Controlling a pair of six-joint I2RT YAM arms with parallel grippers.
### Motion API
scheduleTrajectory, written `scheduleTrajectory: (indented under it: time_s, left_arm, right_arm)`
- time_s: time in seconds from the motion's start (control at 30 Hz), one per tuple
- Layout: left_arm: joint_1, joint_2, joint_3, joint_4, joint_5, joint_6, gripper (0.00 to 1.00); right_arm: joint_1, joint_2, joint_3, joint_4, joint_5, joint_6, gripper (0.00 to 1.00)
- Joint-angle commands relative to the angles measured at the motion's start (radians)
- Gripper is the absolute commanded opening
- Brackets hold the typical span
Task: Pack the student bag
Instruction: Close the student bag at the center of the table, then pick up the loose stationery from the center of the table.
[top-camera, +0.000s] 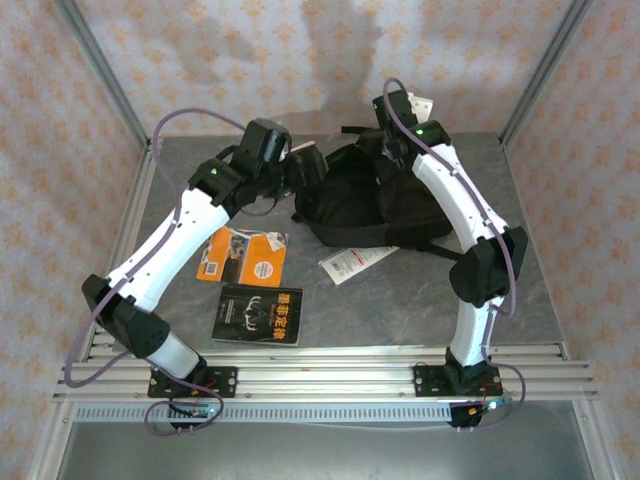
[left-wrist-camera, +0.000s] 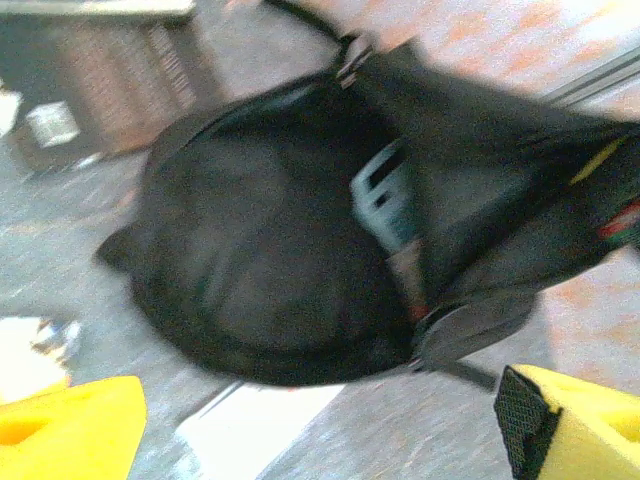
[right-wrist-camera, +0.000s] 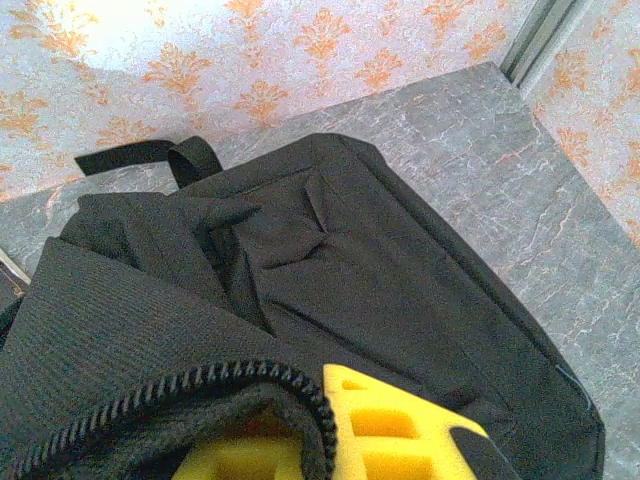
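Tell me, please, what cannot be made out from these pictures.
- Left wrist view: motion blur leaves the grey-blue thing against the student bag unidentifiable.
- Right wrist view: on the right gripper, the tips are cut off by the bottom edge and covered by bag fabric.
- Top view: the lettering on the black book is too small to read.

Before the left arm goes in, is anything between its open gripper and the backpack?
Nothing visible. The left gripper faces the backpack directly; a white leaflet lies flat below the gap, not in the way. The right gripper is shut on the backpack's zipper edge, away from that path.
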Motion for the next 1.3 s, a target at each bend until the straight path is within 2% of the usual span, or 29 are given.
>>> scheduleTrajectory:
  time_s: [0.0,0.2,0.37,0.4,0.43,0.47,0.5,0.53,0.63,0.73,0.8,0.9,1.07,1.17,1.27]
  left_arm:
    - [0.005,-0.082,-0.116,-0.170,-0.052,-0.004,0.92]
    - [0.051,-0.262,-0.351,-0.240,-0.044,-0.048,0.92]
    - [0.074,-0.286,-0.390,-0.333,-0.030,0.009,0.92]
    - [0.078,-0.289,-0.405,-0.333,-0.023,0.014,0.92]
    - [0.082,-0.290,-0.424,-0.324,-0.010,0.015,0.92]
    - [0.085,-0.290,-0.440,-0.312,0.009,0.014,0.92]
    - [0.087,-0.287,-0.457,-0.288,0.038,0.013,0.91]
    - [0.085,-0.281,-0.472,-0.262,0.069,0.011,0.91]
    - [0.078,-0.264,-0.516,-0.177,0.151,0.000,0.88]
    - [0.068,-0.225,-0.544,-0.063,0.228,-0.017,0.86]
    - [0.058,-0.192,-0.565,0.047,0.307,-0.065,0.85]
    - [0.031,-0.155,-0.629,0.272,0.363,-0.189,0.81]
    - [-0.006,-0.059,-0.667,0.429,0.335,-0.320,0.77]
    - [-0.016,-0.008,-0.683,0.472,0.306,-0.350,0.76]
    - [-0.014,0.034,-0.752,0.609,0.322,-0.424,0.73]
  right_arm:
    - [-0.010,0.000,0.000,0.069,0.020,0.049,0.00]
    - [-0.008,-0.019,-0.074,0.136,-0.093,0.102,0.00]
    - [0.003,-0.046,-0.186,0.197,-0.275,0.123,0.02]
    - [0.009,-0.046,-0.190,0.193,-0.294,0.118,0.06]
    - [0.016,-0.046,-0.192,0.180,-0.309,0.113,0.16]
    - [0.021,-0.050,-0.193,0.171,-0.308,0.109,0.28]
    - [0.029,-0.060,-0.202,0.169,-0.303,0.099,0.44]
    - [0.036,-0.073,-0.208,0.169,-0.294,0.088,0.54]
    - [0.046,-0.125,-0.230,0.158,-0.287,0.072,0.63]
    - [0.047,-0.223,-0.311,0.185,-0.342,0.094,0.69]
    - [0.048,-0.296,-0.364,0.193,-0.394,0.098,0.70]
    - [0.054,-0.407,-0.455,0.162,-0.383,0.142,0.69]
    - [0.060,-0.625,-0.663,0.154,-0.365,0.294,0.69]
    - [0.063,-0.714,-0.757,0.163,-0.361,0.297,0.67]
    - [0.063,-0.794,-0.799,0.128,-0.394,0.284,0.65]
